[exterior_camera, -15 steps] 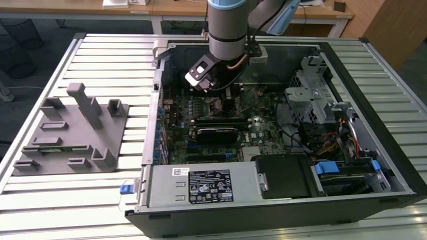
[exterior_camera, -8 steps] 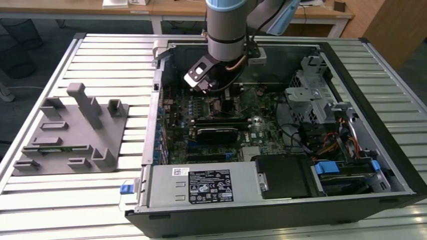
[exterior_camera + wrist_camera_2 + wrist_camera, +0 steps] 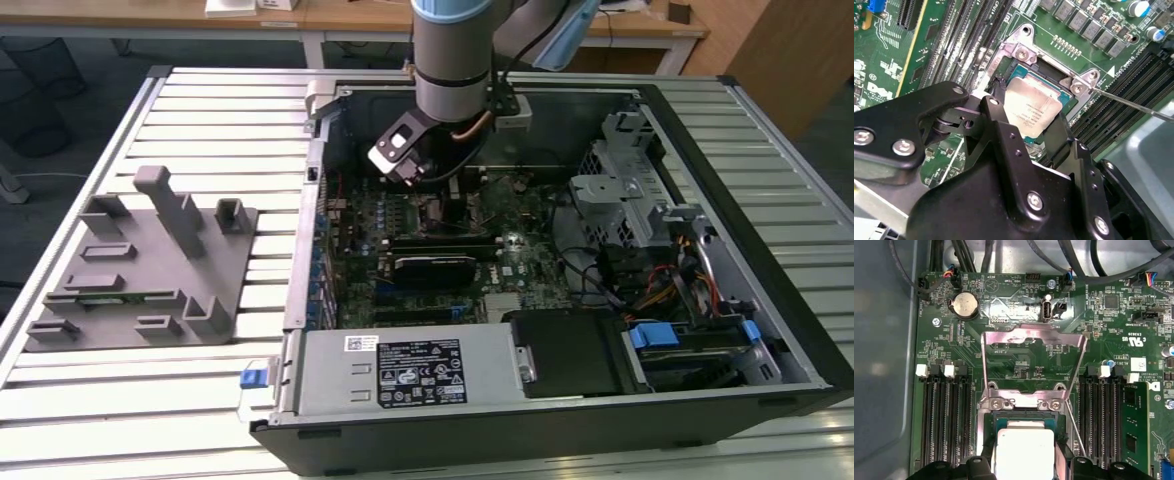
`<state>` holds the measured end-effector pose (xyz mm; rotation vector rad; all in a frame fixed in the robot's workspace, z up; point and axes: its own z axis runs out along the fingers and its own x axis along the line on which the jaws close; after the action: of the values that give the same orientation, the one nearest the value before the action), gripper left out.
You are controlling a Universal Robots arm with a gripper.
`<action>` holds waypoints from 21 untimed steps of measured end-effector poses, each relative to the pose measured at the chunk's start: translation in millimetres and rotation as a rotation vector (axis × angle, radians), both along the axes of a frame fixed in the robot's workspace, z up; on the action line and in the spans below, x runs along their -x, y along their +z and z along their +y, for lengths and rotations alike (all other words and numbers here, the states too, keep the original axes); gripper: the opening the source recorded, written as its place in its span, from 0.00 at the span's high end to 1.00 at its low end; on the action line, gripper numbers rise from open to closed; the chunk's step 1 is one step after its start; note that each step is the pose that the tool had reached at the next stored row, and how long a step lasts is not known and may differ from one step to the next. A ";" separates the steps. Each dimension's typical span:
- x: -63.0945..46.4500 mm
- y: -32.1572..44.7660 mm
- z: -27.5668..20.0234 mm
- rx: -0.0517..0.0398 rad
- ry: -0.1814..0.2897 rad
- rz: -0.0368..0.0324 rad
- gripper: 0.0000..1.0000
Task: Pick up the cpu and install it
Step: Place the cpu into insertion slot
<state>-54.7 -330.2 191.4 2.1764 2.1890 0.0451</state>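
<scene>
The cpu (image 3: pixel 1030 109), a small square chip with a pale silvery top and a thin green rim, lies in or just over the metal-framed socket (image 3: pixel 1021 50) of the green motherboard (image 3: pixel 1019 362). My gripper (image 3: pixel 1031 117) reaches down into the open computer case (image 3: pixel 747 110). Its black fingers (image 3: pixel 1000 102) stand at two opposite edges of the chip, open. In the first wrist view the cpu (image 3: pixel 1024 447) shows between the same fingers (image 3: pixel 985 462), and the gripper (image 3: pixel 1025 462) hangs over the socket. In the exterior view the gripper (image 3: pixel 434 185) is over the board's upper middle.
The socket's load plate (image 3: pixel 1034 337) is swung open and its thin lever (image 3: pixel 1076 432) sticks out beside the socket. Memory slots (image 3: pixel 946 415) flank it on both sides. A grey slotted holder block (image 3: pixel 140 265) sits outside the case at the exterior view's left. Drive bays (image 3: pixel 627 190) and cables crowd the right.
</scene>
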 end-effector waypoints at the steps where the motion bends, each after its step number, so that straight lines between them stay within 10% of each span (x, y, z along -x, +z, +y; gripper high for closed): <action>1: 0.0 0.0 0.0 0.0000 0.000 0.0000 0.45; 21: -2.2 -1.7 0.0 0.0006 0.000 -0.0001 0.45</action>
<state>-52.5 -330.1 189.7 2.1760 2.1887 0.0446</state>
